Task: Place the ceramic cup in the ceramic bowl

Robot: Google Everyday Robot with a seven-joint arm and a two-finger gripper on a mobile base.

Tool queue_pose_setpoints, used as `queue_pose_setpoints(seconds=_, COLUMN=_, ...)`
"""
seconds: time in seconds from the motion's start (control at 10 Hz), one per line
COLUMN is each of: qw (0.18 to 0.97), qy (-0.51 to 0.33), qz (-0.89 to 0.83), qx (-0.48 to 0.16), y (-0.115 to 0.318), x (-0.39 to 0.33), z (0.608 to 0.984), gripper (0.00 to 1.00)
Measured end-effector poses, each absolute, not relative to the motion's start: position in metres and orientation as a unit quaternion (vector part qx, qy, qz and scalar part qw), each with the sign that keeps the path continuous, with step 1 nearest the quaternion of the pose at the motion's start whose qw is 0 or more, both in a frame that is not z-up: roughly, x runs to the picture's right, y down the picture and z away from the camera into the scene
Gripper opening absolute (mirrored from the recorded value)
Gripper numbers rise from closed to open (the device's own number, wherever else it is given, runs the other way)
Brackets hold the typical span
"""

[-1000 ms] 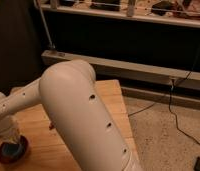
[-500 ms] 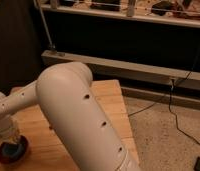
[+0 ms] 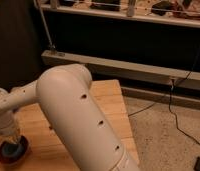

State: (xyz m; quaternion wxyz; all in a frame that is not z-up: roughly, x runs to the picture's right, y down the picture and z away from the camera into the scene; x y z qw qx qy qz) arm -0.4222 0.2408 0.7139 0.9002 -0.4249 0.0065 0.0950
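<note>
Hanging at the far left over the wooden surface (image 3: 110, 107), the robot's hand (image 3: 11, 136) points straight down into the ceramic bowl (image 3: 13, 151); whether its fingers are spread or pinched together cannot be told, because the wrist and the bowl's rim cover them. Directly beneath the hand, inside the bowl, sits a bluish shape that seems to be the ceramic cup (image 3: 11, 148), though its outline is too dim to say whether it stands upright or whether the hand touches it. One bowl shows: round, dark, with a reddish-brown rim, resting on the surface near its front left edge. To the right of the hand, the white arm (image 3: 75, 117) bends at a large elbow and fills the middle of the view, with three small dark holes along its side. Beyond the hand, behind the surface, a metal rail (image 3: 118, 67) runs along a dark wall. Far to the right of the hand, one black cable (image 3: 174, 112) trails down across the speckled floor (image 3: 168, 140).
</note>
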Motion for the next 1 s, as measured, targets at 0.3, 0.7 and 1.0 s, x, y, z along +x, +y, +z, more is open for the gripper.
queue_pose_setpoints(seconds=0.3, qw=0.896, qy=0.007, qz=0.101, qx=-0.433, y=0.234, x=-0.422, z=0.715, gripper=0.8)
queue_pose_setpoints(seconds=0.7, qw=0.892, qy=-0.012, qz=0.114, qx=-0.437, y=0.208, x=-0.42, z=0.691, gripper=0.8)
queue_pose_setpoints(seconds=1.0, qw=0.89, qy=-0.03, qz=0.131, qx=-0.437, y=0.185, x=-0.415, z=0.666, gripper=0.8)
